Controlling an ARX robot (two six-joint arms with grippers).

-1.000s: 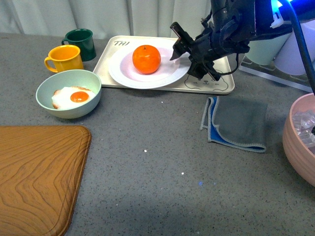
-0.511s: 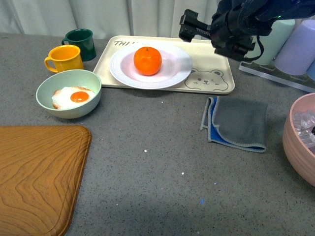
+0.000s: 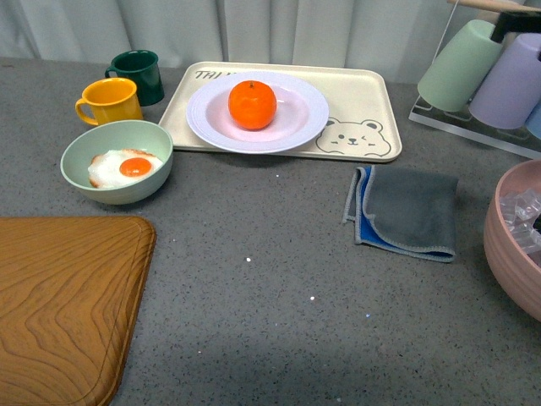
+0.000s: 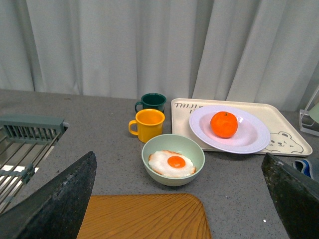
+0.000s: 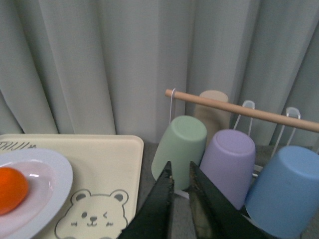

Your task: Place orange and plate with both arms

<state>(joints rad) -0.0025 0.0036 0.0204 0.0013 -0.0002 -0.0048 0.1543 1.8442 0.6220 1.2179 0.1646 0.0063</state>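
The orange (image 3: 252, 103) rests in the middle of the white plate (image 3: 296, 118), which lies on the beige bear-print tray (image 3: 363, 93) at the back of the table. Only my right gripper's fingertips show in the front view, at the top right edge. In the left wrist view, my left gripper (image 4: 178, 159) is open and empty, well short of the orange (image 4: 224, 124) and plate (image 4: 251, 137). My right gripper (image 5: 180, 172) is shut with nothing in it and hangs well right of the tray, by the racked cups. In the right wrist view, the orange (image 5: 10, 189) and plate (image 5: 47, 181) sit at the picture's edge.
A pale green bowl (image 3: 118, 161) with a fried egg, a yellow mug (image 3: 110, 100) and a dark green mug (image 3: 139, 72) stand left of the tray. A wooden board (image 3: 59, 304) lies front left. Right are a grey cloth (image 3: 406, 211), a pink bowl (image 3: 516, 237) and racked cups (image 5: 229, 164).
My right arm has drawn back from the plate's right rim, going up and to the right to the edge of the front view. The plate and orange stay on the tray.
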